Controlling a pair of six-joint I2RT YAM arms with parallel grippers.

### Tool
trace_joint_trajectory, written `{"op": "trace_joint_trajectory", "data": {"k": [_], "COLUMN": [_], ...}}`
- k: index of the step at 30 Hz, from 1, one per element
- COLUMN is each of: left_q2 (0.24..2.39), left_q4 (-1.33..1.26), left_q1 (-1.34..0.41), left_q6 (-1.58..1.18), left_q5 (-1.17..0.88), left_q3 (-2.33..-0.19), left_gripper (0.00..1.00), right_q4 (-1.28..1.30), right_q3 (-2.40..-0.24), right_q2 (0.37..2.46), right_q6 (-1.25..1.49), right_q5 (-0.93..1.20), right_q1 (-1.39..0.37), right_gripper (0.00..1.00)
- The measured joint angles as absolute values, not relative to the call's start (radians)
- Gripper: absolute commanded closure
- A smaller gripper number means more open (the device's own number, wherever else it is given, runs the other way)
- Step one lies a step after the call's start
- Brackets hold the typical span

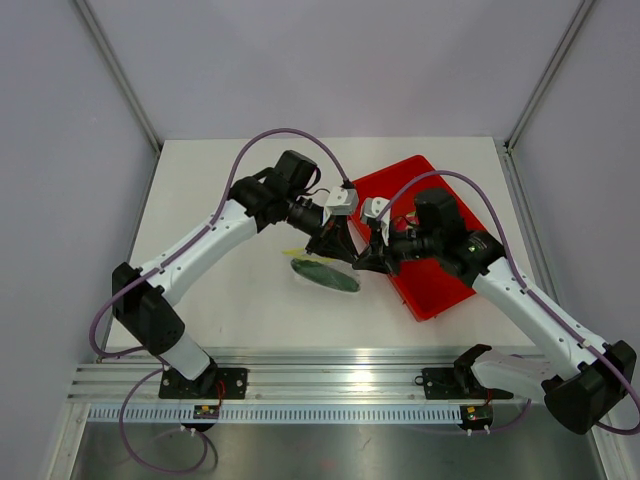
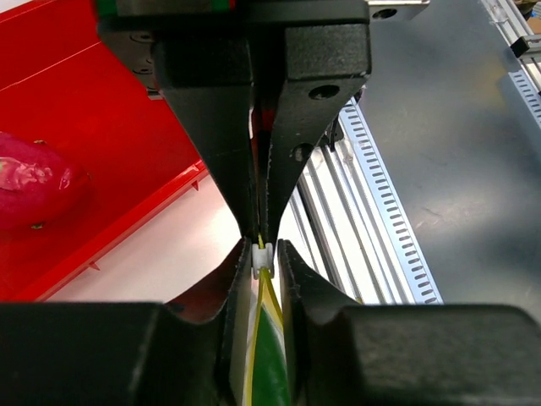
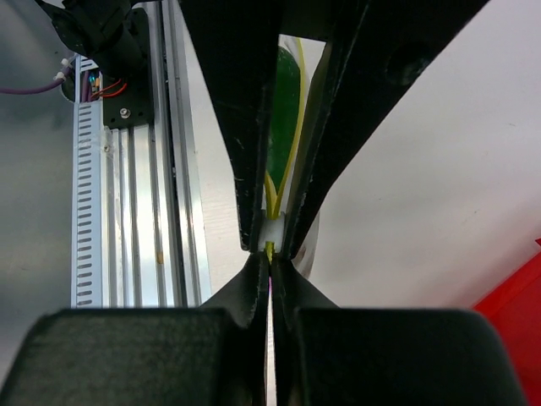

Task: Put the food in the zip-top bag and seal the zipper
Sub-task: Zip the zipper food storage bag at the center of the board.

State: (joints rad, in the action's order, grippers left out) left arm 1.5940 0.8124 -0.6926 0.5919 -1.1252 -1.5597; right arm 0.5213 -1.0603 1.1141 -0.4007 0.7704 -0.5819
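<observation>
- Food (image 1: 328, 277) lies inside the zip-top bag (image 1: 303, 265); this part looks done.
- Left end effector (image 2: 265, 254) clamps the zipper (image 3: 272, 230); right end effector (image 3: 270, 260) pinches its end.
- Sealing is not yet done.

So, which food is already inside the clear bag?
The dark green cucumber, showing through the bag; the pink dragon fruit lies apart in the red tray.

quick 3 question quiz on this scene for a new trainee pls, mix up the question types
1. True or false: the food is already inside the zip-top bag.
2. The right gripper is shut on: A) the zipper B) a tray rim C) nothing.
3. Where does the dragon fruit lie?
Key: 1 true; 2 A; 3 in the red tray.
</observation>
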Motion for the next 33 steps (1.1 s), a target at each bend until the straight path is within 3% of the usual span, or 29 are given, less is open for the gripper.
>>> {"op": "trace_joint_trajectory", "data": {"k": [6, 23, 33], "left_q2": [1.602, 1.627, 1.593], "left_q4": [0.815, 0.898, 0.913], "left_q1": [-0.691, -0.632, -0.465], "left_q6": [0.608, 0.698, 0.698], "left_q5": [-1.125, -1.122, -1.144], "left_q3": [-1.560, -1.557, -1.414], "left_gripper": [1.00, 1.00, 1.00], "right_q4": [0.499, 0.386, 0.311], "right_q3": [-1.036, -0.944, -0.923], "right_q2": [1.087, 0.978, 0.997], "right_q6": [-0.394, -0.327, -0.273], "right_q5": [0.730, 0.430, 0.263], "right_q1": [-0.587, -0.597, -0.594], "right_gripper": [1.00, 1.00, 1.00]}}
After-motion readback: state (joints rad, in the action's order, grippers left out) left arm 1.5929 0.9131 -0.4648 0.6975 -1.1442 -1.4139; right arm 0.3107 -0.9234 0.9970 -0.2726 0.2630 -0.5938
